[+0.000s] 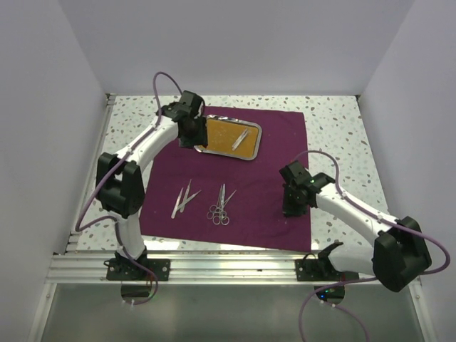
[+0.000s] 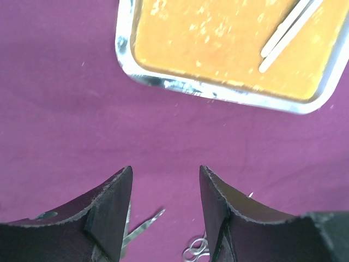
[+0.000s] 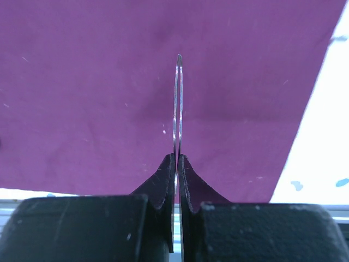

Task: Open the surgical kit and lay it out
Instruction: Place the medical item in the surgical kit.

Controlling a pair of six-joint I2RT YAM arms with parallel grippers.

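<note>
Right jaws clamped on tweezers | left jaws apart | maroon cloth, speckled table, white walls

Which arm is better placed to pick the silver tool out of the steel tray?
Left. The left gripper, open and empty, hangs beside the rectangular steel tray holding the slim silver tool; the right gripper is shut on a thin silver instrument over the purple cloth, farther off.

White walls on three sides, flat even light. Table top is white with grey-brown speckles. Aluminium rail runs along the near edge, grey panel below it.
</note>
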